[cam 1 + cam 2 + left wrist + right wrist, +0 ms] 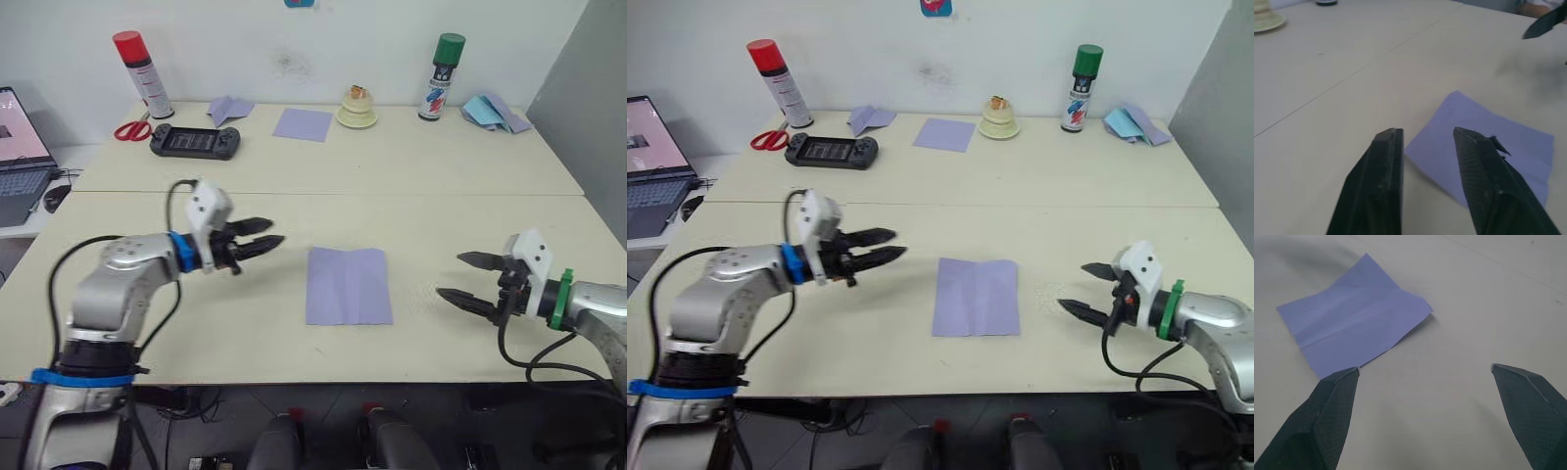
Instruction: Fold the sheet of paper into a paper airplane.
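A creased sheet of paper lies flat and unfolded on the near half of a cream table, the landmark at the centre of the scene, with fold lines running along its length. To its right and well apart from it, the right gripper hovers above the tabletop with its two black fingers spread wide, nothing between them, the tips pointing toward the sheet. To the left of the sheet, the left gripper is held above the table with its fingers parted by a narrow gap, also empty, aimed at the paper's far-left corner without touching it.

Beyond the sheet, across the seam that divides the table, a smooth lavender square rests flat. Left of that square sit a folded lavender piece, a black game console, red-handled scissors and a red-capped spray can. Right of the square stand a small cream-coloured dish stack and a green-capped spray can, with light-blue paper pieces at the far right corner. An open laptop sits off the table's left edge.
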Tool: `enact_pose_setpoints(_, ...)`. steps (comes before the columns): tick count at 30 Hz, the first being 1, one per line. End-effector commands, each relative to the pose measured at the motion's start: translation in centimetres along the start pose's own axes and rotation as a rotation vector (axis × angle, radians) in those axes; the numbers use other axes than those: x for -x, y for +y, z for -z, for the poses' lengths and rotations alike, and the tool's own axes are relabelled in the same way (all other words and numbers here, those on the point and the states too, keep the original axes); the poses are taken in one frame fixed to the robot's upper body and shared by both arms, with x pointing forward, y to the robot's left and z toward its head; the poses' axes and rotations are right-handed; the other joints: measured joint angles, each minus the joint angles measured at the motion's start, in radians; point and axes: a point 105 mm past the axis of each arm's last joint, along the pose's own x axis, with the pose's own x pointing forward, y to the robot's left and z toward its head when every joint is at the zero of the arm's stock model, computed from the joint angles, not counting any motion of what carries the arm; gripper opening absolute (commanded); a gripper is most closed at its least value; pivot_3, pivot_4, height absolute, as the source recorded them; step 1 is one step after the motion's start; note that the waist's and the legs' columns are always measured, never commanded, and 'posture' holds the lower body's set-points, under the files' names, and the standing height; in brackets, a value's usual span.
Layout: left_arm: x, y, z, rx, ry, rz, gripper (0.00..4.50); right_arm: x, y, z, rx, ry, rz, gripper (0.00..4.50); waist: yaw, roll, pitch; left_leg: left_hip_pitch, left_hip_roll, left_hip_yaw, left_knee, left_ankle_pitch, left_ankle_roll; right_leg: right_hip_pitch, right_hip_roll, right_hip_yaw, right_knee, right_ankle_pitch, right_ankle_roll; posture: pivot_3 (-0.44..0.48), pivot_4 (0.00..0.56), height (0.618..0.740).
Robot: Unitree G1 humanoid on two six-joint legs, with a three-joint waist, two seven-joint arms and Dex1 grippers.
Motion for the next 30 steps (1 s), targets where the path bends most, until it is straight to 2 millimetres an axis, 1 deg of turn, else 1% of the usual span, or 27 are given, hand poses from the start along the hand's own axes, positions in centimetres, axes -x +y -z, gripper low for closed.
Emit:
enact_pose_setpoints(1,-2.0,-1.9,1.1,-0.009,0.024,0.036,0.75,-0.8,-0.5,-0.5,0.062,-0.021,0.031,4.50,0.000,0.000,0.000,0.000,0.000,0.000,0.000,0.000,0.000,0.000,0.000,0.000,0.000,0.000,0.000,0.000,0.150,0.740)
enact_pose_setpoints(3,-3.1,-2.9,2.8,0.007,0.063,0.064,0.08,-1.5,-0.9,-0.6,0.075,-0.029,0.042,4.50,-0.003,0.000,0.000,0.001,0.000,0.000,0.000,0.000,0.000,0.000,0.000,0.000,0.001,0.000,0.000,0.000,0.150,0.740)
enact_pose_setpoints(4,-3.5,-3.2,3.6,0.019,0.079,0.072,0.03,-1.9,-1.4,-0.6,0.082,-0.032,0.059,4.50,-0.004,0.000,0.000,0.001,0.000,0.000,0.000,0.000,0.000,0.000,0.000,0.001,0.001,0.000,0.000,0.000,0.150,0.740)
enact_pose_setpoints(7,-4.6,-3.9,6.7,0.028,0.166,0.085,0.00,-3.7,-2.8,-0.9,0.090,-0.057,0.098,3.91,-0.005,0.000,0.000,0.001,0.000,0.001,0.000,0.000,0.000,0.000,0.001,0.001,0.001,0.000,0.000,0.000,0.150,0.740)
enact_pose_setpoints(10,-4.9,-4.2,8.2,0.022,0.213,0.099,0.00,-5.7,-3.3,-1.3,0.111,-0.078,0.098,2.86,-0.004,0.000,0.000,0.001,0.000,0.000,0.000,0.000,0.000,0.000,0.001,0.000,0.001,0.000,0.000,0.000,0.150,0.740)
enact_pose_setpoints(11,-5.0,-4.3,8.7,0.008,0.230,0.106,0.00,-6.4,-3.3,-1.3,0.118,-0.080,0.091,2.45,-0.003,0.000,0.000,0.001,0.000,0.000,0.000,0.000,0.000,0.000,0.001,0.000,0.001,0.000,0.000,0.000,0.150,0.740)
enact_pose_setpoints(13,-5.0,-4.4,9.1,-0.011,0.247,0.114,0.00,-7.3,-3.2,-1.2,0.133,-0.080,0.079,1.71,-0.002,0.001,0.000,0.001,0.000,0.000,0.000,0.000,0.000,0.000,0.001,0.000,0.001,0.000,0.000,0.000,0.150,0.740)
enact_pose_setpoints(14,-5.1,-4.5,9.3,-0.004,0.247,0.117,0.00,-8.0,-3.3,-1.0,0.140,-0.074,0.079,1.33,-0.001,0.001,0.000,0.001,0.000,0.001,0.000,0.000,0.000,0.000,0.000,0.000,0.001,0.000,0.000,0.000,0.150,0.740)
enact_pose_setpoints(15,-5.0,-4.7,9.8,0.017,0.259,0.123,0.00,-9.0,-3.3,-0.7,0.153,-0.065,0.079,0.94,-0.001,0.001,0.000,0.001,0.000,0.000,0.000,0.000,0.000,0.000,0.000,0.000,0.001,0.000,0.000,0.000,0.150,0.740)
enact_pose_setpoints(17,-4.9,-5.1,10.6,0.029,0.285,0.137,0.00,-10.3,-3.3,-0.2,0.174,-0.052,0.075,0.21,-0.002,0.001,-0.001,0.001,-0.001,0.001,0.000,0.000,0.000,0.000,0.000,0.001,0.001,0.000,0.000,0.000,0.150,0.740)
enact_pose_setpoints(18,-4.7,-5.3,11.0,0.013,0.302,0.147,0.00,-10.8,-3.3,0.0,0.178,-0.043,0.070,0.02,-0.002,0.002,-0.001,0.002,-0.001,0.002,0.000,0.000,0.000,0.000,0.000,0.001,0.001,0.000,0.000,0.000,0.150,0.740)
enact_pose_setpoints(22,-4.6,-5.6,11.4,0.005,0.305,0.142,0.00,-12.2,-2.6,2.0,0.211,0.044,0.025,0.02,-0.002,0.002,-0.002,0.002,0.000,0.001,0.000,0.000,0.000,0.000,0.000,0.000,0.001,0.000,0.000,0.000,0.150,0.740)
enact_pose_setpoints(24,-4.6,-5.7,11.4,0.004,0.304,0.143,0.00,-12.5,-1.2,2.7,0.179,0.042,-0.058,0.02,-0.003,0.003,-0.006,0.002,0.000,0.001,0.000,0.000,0.000,0.001,0.000,0.001,0.001,0.000,0.000,0.000,0.150,0.740)
enact_pose_setpoints(25,-4.7,-5.7,11.4,0.004,0.303,0.142,0.00,-12.5,-0.6,2.8,0.165,0.035,-0.088,0.02,-0.003,0.003,-0.008,0.002,0.000,0.001,0.000,0.000,0.000,0.001,0.000,0.001,0.001,0.000,0.000,0.000,0.150,0.740)
enact_pose_setpoints(27,-4.7,-5.7,11.3,0.004,0.301,0.145,0.00,-12.4,1.5,2.5,0.093,0.000,-0.205,0.02,-0.003,0.003,-0.011,0.003,0.000,0.001,0.000,0.000,0.000,0.001,0.000,0.001,0.001,0.000,0.000,0.000,0.150,0.740)
enact_pose_setpoints(29,-4.8,-5.6,11.2,0.000,0.298,0.144,0.00,-12.2,3.9,1.5,-0.037,-0.054,-0.321,0.02,-0.003,0.004,-0.014,0.003,0.001,0.000,-0.001,0.000,0.000,0.002,0.000,0.000,0.001,0.000,0.000,0.000,0.150,0.740)
enact_pose_setpoints(30,-4.8,-5.5,11.1,-0.002,0.297,0.143,0.00,-12.0,4.6,1.2,-0.077,-0.069,-0.349,0.02,-0.003,0.005,-0.014,0.003,0.001,0.000,-0.001,0.000,0.000,0.002,0.000,0.000,0.001,0.000,0.000,0.000,0.150,0.740)
